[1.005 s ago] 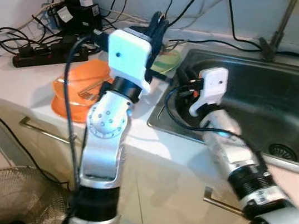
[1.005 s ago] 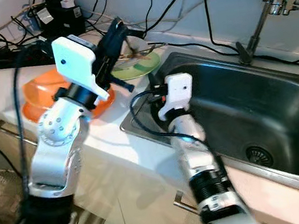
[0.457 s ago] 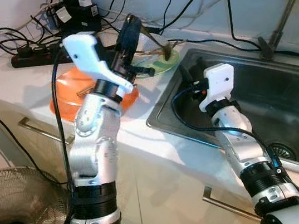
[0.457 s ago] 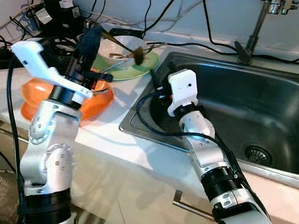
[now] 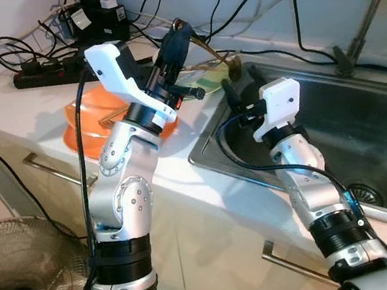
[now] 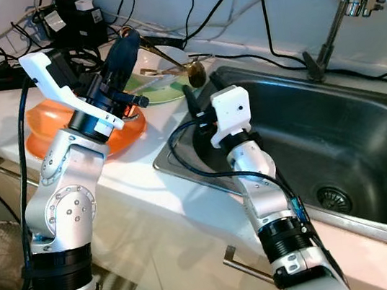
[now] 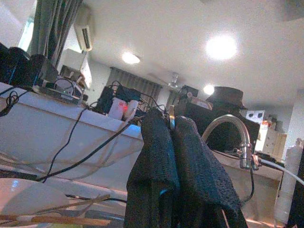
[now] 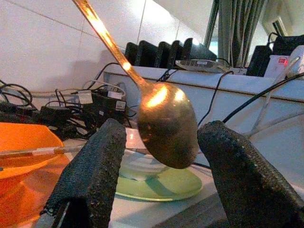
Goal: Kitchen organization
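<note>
My left gripper [image 6: 128, 45] clamped on long brass spoon [image 6: 196, 74] (bowl between right gripper's [image 8: 161, 156] parted fingers); close gently on bowl.

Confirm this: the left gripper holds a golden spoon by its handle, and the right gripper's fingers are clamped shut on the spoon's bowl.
Not quite. In the right wrist view the right gripper is open, its fingers either side of the golden spoon bowl without clamping it. The left gripper does hold the handle.
</note>
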Motion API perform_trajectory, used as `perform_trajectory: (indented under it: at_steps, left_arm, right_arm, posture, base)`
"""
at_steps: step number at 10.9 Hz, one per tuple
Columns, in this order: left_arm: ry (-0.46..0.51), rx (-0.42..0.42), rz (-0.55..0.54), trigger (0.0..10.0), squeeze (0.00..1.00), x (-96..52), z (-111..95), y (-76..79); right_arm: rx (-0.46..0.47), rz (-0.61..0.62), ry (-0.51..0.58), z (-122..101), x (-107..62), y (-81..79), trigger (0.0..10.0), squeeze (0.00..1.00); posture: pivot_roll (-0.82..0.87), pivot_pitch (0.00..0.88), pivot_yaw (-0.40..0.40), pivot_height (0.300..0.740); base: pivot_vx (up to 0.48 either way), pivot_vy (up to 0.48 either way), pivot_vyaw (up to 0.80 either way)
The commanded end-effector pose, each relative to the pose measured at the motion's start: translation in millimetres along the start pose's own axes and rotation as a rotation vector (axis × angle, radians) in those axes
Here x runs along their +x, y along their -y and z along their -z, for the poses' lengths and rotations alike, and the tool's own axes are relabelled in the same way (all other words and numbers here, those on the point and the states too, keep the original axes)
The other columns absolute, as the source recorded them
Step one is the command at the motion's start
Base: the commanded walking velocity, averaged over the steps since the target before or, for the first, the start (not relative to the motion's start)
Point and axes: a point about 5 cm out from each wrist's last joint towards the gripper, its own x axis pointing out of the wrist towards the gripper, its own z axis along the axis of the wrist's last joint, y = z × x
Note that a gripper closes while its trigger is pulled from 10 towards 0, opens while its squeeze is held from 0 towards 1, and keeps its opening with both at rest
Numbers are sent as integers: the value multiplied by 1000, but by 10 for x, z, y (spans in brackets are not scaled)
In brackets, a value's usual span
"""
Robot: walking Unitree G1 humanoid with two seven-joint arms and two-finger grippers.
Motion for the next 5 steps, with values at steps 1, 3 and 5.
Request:
perform_trajectory:
  at_steps: [1, 3, 5]
  left_arm:
    - [9, -11, 61, 10000, 0, 59, -37, 110]
    - [-26, -6, 67, 10000, 0, 47, 15, 111]
    - [-61, -11, 79, 10000, 0, 30, 85, 125]
  right_arm:
    - [-3, 3, 16, -51, 13, 8, 10000, 0]
    - [5, 24, 43, -139, 53, 22, 10000, 0]
    - [9, 39, 49, -162, 68, 25, 10000, 0]
  posture:
    - [187, 0, -21, 740]
    - [184, 5, -14, 740]
    - [185, 6, -13, 740]
  base:
    - [0, 0, 0]
    - [0, 0, 0]
    - [0, 0, 0]
